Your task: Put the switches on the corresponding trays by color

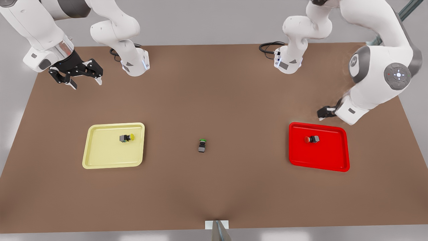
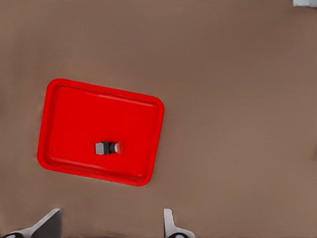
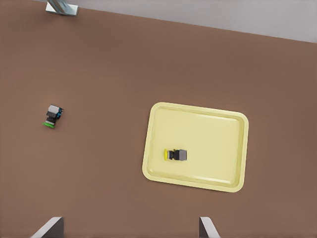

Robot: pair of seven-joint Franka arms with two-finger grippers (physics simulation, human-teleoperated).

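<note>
The yellow-capped switch (image 1: 127,137) (image 3: 176,154) lies on its side inside the pale yellow tray (image 1: 100,157) (image 3: 218,129). The red-capped switch (image 1: 311,139) (image 2: 109,147) lies inside the bright red tray (image 1: 324,160) (image 2: 74,114). A green-capped switch (image 1: 202,145) (image 3: 53,116) rests on the bare table between the trays. My left gripper (image 1: 323,113) (image 2: 112,213) hovers open just behind the red tray, at the front view's right. High over the table's far corner at the front view's left, my right gripper (image 1: 87,83) (image 3: 131,220) is open and holds nothing.
The brown table (image 1: 214,100) carries both arm bases (image 1: 135,63) (image 1: 287,62) along its far edge. A small grey bracket (image 1: 217,227) sits at the middle of the near edge.
</note>
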